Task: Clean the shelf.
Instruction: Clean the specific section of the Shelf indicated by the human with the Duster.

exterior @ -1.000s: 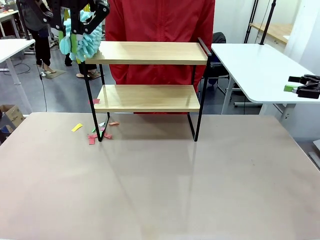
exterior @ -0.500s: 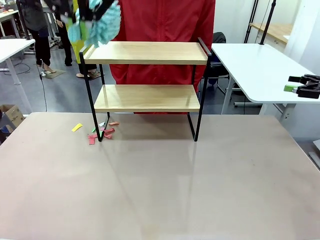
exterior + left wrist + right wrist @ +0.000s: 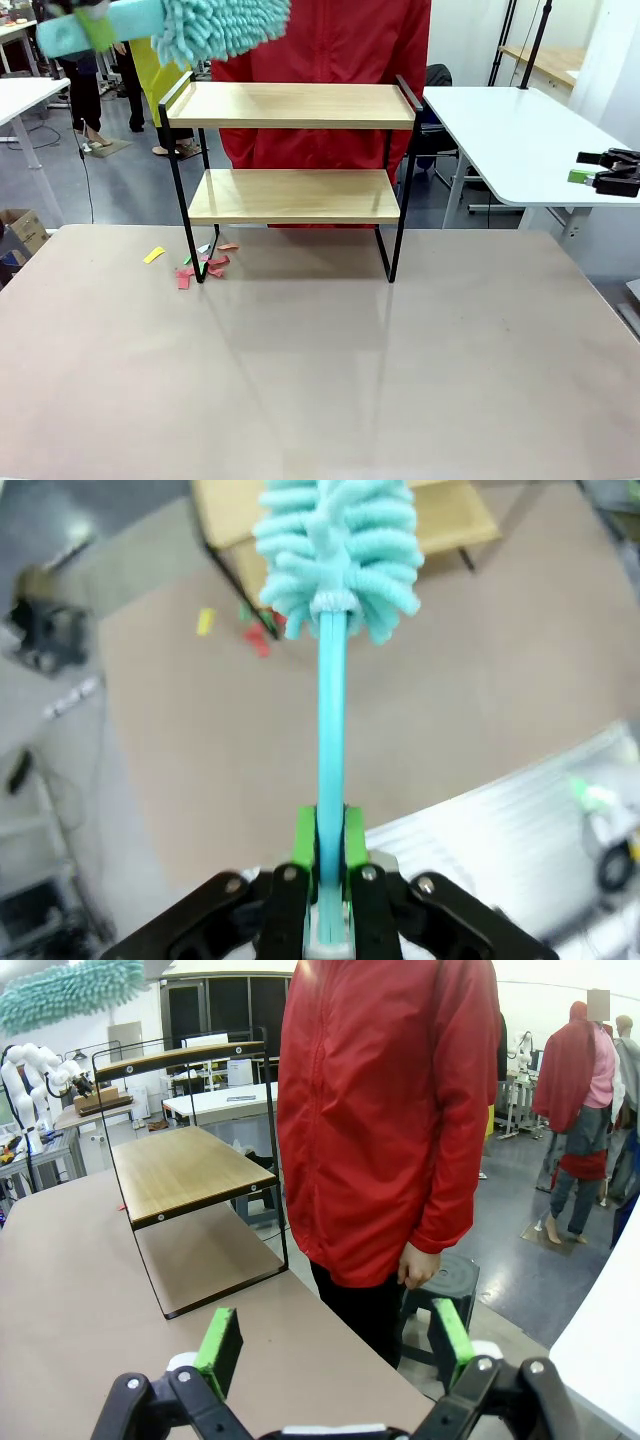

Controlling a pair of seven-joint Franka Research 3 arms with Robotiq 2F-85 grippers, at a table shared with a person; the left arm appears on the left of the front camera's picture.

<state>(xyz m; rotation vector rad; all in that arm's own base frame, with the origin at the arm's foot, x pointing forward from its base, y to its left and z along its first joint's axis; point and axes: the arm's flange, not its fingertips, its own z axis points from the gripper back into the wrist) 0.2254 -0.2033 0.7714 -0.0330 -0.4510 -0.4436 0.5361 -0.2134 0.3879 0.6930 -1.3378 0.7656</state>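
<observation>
Left gripper (image 3: 328, 838) clamps teal duster (image 3: 337, 540) handle; right gripper (image 3: 335, 1345) jaws apart. Paper scraps (image 3: 200, 266) on beige table (image 3: 320, 380) beside shelf (image 3: 295, 105) leg.

- Shelf (image 3: 295, 105): both boards are recorded as light wood with a faint straight grain. The frame, rails and legs are noted as plain black.
- Duster (image 3: 215, 25): the shaggy head is logged as turquoise, and the handle as a matching plain turquoise.
- Left gripper (image 3: 328, 830): a black body with bright green pads is noted.
- Right gripper (image 3: 335, 1345): the same black and green are seen.
- Table (image 3: 320, 380): the surface is recorded as plain pale grey-beige with a slight sheen and no pattern.
- Paper scraps (image 3: 205, 265), toward the table's far edge, left of middle: mostly red is noted, with one yellow, one green and one orange-pink.
- Person's jacket (image 3: 320, 40): solid red is observed.
- Side table (image 3: 520, 140): plain white is recorded.
</observation>
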